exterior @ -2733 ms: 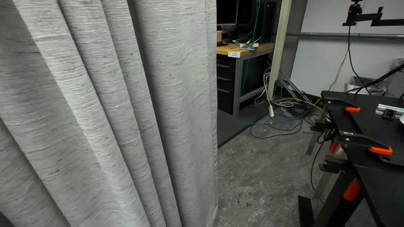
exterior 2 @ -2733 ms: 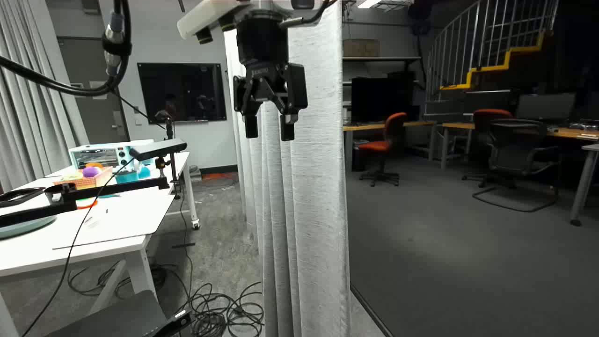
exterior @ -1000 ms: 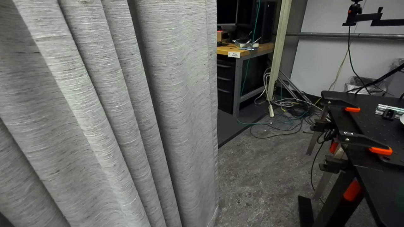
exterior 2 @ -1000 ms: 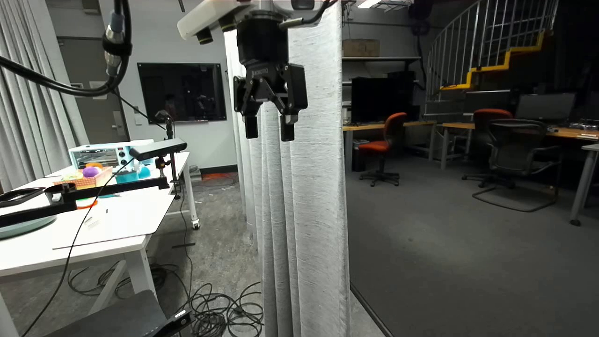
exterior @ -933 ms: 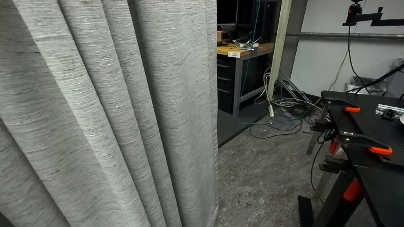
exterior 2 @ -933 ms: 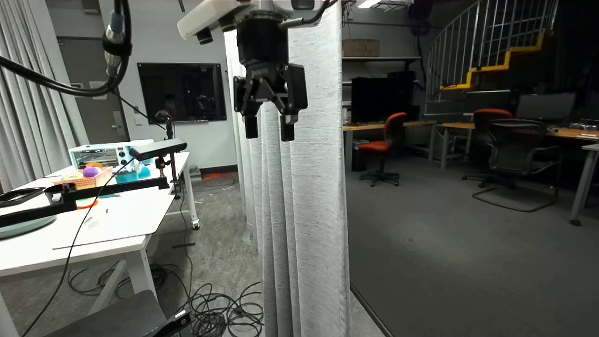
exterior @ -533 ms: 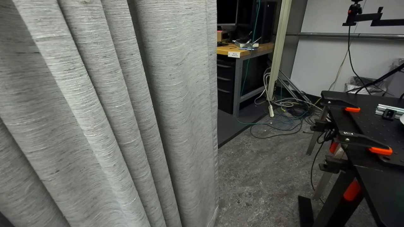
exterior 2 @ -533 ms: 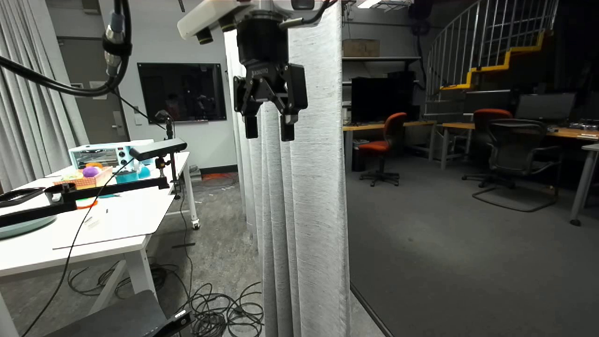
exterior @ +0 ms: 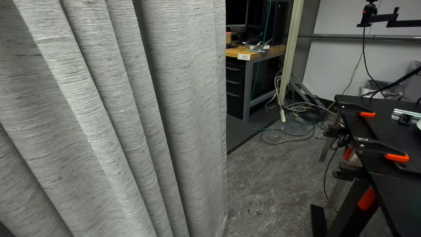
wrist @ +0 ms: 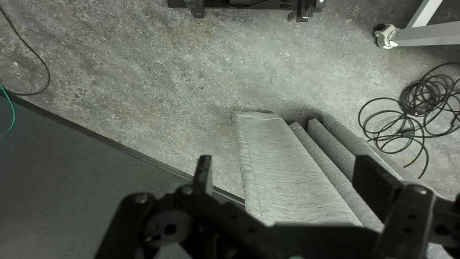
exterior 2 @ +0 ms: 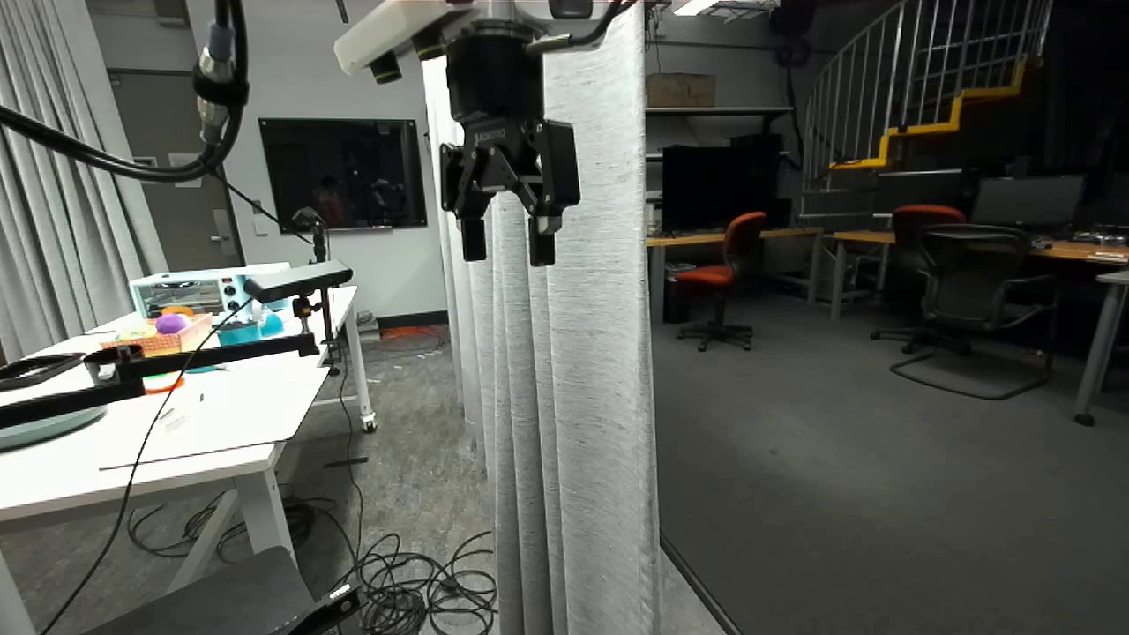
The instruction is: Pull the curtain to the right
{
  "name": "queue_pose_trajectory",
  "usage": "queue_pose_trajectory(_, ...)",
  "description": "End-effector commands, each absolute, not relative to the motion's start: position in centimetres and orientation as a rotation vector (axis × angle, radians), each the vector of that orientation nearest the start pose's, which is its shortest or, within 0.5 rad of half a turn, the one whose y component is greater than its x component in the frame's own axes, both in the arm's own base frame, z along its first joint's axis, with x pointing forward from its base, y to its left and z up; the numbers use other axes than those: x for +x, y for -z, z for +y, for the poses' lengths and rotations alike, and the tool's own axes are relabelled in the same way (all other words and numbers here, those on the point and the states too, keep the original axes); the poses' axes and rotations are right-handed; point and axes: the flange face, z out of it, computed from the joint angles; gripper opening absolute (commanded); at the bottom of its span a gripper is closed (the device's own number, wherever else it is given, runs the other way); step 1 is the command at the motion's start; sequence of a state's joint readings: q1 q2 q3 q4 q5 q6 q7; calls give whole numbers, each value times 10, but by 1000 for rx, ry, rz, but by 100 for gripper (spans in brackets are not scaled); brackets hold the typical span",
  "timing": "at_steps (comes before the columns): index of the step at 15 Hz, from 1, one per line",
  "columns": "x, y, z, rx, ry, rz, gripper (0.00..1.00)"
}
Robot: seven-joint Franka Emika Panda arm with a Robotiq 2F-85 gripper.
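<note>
The curtain is a large light grey fabric drape with deep vertical folds. It fills the left half of an exterior view [exterior: 187, 115], hangs in the middle of an exterior view [exterior 2: 600, 379], and runs down to the floor in the wrist view [wrist: 287, 158]. My gripper [exterior 2: 508, 251] is open, its two black fingers apart and pointing down, in front of the curtain. In the wrist view the gripper [wrist: 282, 160] has the curtain's hemmed edge and first folds showing between its fingers, with no fabric pinched. Whether a finger touches the curtain I cannot tell.
A black table [exterior: 388, 184] with orange-tipped clamps stands right of the curtain. A white table [exterior 2: 256, 397] holds a toaster oven [exterior 2: 198, 293] and a basket. Coiled black cables [exterior 2: 414, 591] lie on the floor near the curtain. An orange chair [exterior 2: 719, 273] stands beyond it.
</note>
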State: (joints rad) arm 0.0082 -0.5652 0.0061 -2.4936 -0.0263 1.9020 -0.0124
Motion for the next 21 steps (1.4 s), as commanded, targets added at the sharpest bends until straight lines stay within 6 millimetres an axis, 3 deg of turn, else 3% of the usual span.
queue_pose_trajectory(1,380,-478,2,-3168,-26,-72,100)
queue_pose_trajectory(12,441,-496,20,-3181,374,-239,100)
queue_pose_trajectory(17,467,-516,38,-3145,589,-405,100)
queue_pose_trajectory(21,482,-531,36,-3138,731,-440,100)
